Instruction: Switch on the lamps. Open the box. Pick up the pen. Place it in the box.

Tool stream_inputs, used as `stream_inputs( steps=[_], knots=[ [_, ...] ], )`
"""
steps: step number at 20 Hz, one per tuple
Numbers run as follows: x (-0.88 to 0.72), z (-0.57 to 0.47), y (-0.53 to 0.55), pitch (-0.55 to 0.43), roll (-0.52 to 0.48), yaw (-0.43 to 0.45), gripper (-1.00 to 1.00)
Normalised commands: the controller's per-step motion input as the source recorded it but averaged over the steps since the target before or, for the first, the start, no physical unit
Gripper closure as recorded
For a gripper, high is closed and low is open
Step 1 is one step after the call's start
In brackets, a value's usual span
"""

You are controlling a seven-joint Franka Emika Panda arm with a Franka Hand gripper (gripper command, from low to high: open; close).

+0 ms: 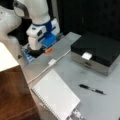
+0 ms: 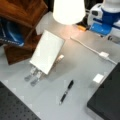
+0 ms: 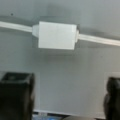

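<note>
Surface: grey tabletop [image 1: 75,75] before a dark backdrop.
Lamp: broad cream-white lampshade [image 2: 68,10], glowing, beside the arm.
Box: large black-lidded case with silver-grey metal sides [image 1: 96,51], lid down, well apart from the gripper.
Notebook: white spiral notebook [image 1: 55,96], off to one side of gripper and pen.
Gripper: black gripper [image 3: 68,98], fingers [image 3: 17,96] spread apart, holding nothing, hovering just beside the white inline cord switch [image 3: 56,35].
Pen: slim black ballpoint pen [image 1: 92,89], lying on the table, far from the gripper.
</note>
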Motion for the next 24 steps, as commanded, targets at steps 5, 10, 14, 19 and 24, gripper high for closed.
stream_inputs(
  steps=[5,10,14,19,24],
  knots=[
    [0.20,0.12,0.05,0.124,0.064,-0.166,-1.00],
    [0.37,0.09,0.09,0.140,0.181,-0.260,-1.00],
    [0.67,0.09,0.08,0.266,0.157,-0.309,-1.00],
    [0.87,0.29,0.02,0.427,0.158,-0.130,-1.00],
    [0.72,0.41,-0.09,0.466,0.246,0.018,-1.00]
  ],
)
